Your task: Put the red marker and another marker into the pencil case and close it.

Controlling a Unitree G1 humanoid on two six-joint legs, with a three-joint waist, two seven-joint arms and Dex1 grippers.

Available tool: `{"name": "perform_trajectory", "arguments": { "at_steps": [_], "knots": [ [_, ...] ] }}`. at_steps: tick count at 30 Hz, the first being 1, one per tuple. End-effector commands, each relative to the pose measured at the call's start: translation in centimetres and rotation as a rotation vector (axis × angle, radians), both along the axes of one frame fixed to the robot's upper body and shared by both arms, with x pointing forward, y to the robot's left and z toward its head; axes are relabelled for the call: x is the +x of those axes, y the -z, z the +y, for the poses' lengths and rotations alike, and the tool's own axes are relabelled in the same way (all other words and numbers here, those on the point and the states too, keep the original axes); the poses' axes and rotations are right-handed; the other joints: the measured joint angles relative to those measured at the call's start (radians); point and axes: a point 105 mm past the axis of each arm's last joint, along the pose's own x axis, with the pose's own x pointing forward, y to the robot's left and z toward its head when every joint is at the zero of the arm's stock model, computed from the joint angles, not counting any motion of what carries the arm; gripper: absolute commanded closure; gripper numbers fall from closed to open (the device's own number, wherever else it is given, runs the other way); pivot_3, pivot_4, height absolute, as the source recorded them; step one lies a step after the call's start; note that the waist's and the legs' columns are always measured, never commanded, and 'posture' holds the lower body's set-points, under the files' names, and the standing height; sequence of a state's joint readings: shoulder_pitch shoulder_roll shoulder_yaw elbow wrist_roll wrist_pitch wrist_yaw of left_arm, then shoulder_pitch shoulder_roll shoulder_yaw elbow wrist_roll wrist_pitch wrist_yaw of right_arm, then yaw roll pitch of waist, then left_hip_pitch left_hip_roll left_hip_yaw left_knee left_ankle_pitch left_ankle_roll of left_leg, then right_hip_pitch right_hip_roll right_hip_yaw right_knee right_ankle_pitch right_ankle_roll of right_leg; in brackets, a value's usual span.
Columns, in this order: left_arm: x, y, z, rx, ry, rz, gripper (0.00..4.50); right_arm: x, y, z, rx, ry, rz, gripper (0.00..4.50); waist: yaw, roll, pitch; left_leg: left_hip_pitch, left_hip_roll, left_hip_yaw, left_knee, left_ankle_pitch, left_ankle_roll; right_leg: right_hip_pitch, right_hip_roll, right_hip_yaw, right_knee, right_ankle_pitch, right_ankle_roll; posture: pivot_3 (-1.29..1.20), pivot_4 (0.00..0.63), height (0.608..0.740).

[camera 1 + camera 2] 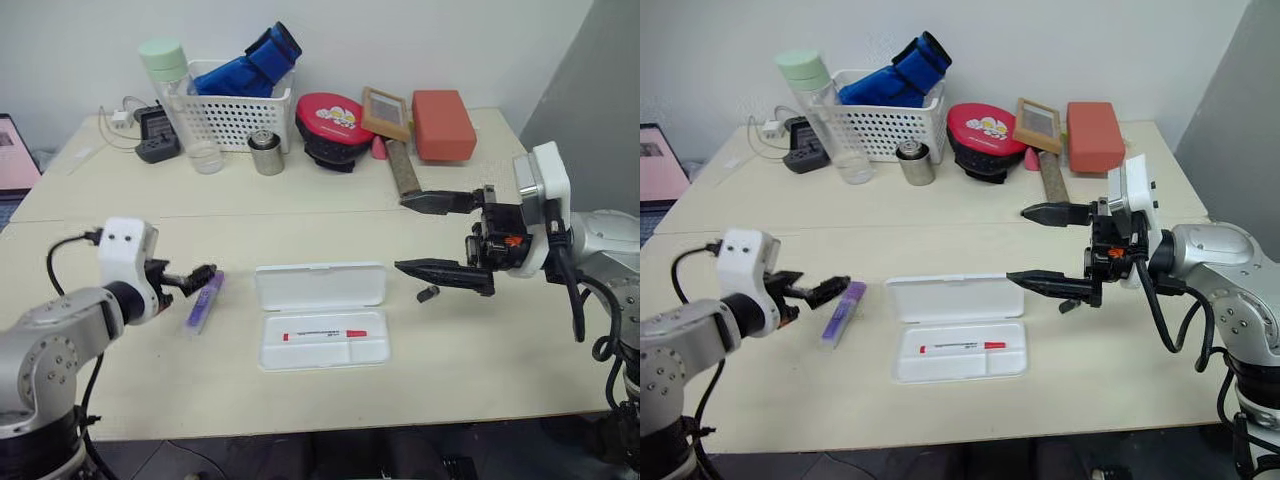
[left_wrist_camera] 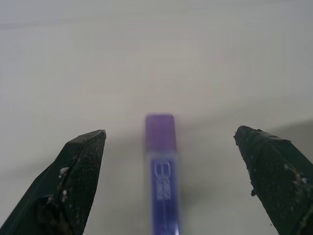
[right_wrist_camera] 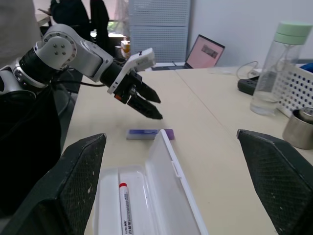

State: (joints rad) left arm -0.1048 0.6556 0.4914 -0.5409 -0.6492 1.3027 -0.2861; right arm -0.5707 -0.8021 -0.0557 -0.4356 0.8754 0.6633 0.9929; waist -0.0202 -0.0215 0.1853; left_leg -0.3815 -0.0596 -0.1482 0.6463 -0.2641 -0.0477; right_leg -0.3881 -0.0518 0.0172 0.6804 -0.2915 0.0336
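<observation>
Pencil case [image 1: 320, 312] open, basket [image 1: 235, 118] behind

table [image 1: 480, 350]; pencil case [image 1: 322, 314]; purple highlighter [image 1: 205, 301]

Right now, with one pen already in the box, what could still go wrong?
The left claw is open around the purple highlighter, not gripping; the pen might roll or skid aside as the fingers close. The white box is light and loose on the table, so dropping the pen in could nudge it. The red marker lies in the tray; the lid may catch if the second pen lands crooked.
</observation>
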Motion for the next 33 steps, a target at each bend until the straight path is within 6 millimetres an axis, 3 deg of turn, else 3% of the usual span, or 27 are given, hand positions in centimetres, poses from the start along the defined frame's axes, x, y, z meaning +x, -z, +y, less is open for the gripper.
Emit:
{"name": "perform_trajectory", "arguments": {
  "at_steps": [1,16,33],
  "knots": [
    [0.0,0.4,0.3,0.026,-0.012,-0.027,0.03,-0.3,-1.0,-0.1,0.004,-0.016,-0.051,0.0,0.003,0.0,0.0,0.0,0.0,0.0,0.0,0.0,0.0,0.0,0.0,0.0,0.0,0.0,0.0,0.0,0.15,0.74],
    [1.9,5.2,-0.2,0.033,0.031,0.064,0.03,-0.8,-1.0,-0.2,-0.004,-0.009,-0.043,0.0,0.016,0.001,-0.001,0.0,0.0,0.0,-0.001,0.0,0.0,0.0,0.0,-0.001,0.0,0.001,-0.001,0.0,0.15,0.74],
    [1.6,5.9,-0.6,0.021,0.035,0.078,2.21,-1.7,-0.3,-0.4,-0.05,-0.04,-0.004,0.0,0.016,0.003,-0.002,0.001,0.0,0.0,-0.001,0.0,0.0,0.0,0.0,-0.001,0.0,0.001,-0.001,0.0,0.15,0.74]
  ]
}}
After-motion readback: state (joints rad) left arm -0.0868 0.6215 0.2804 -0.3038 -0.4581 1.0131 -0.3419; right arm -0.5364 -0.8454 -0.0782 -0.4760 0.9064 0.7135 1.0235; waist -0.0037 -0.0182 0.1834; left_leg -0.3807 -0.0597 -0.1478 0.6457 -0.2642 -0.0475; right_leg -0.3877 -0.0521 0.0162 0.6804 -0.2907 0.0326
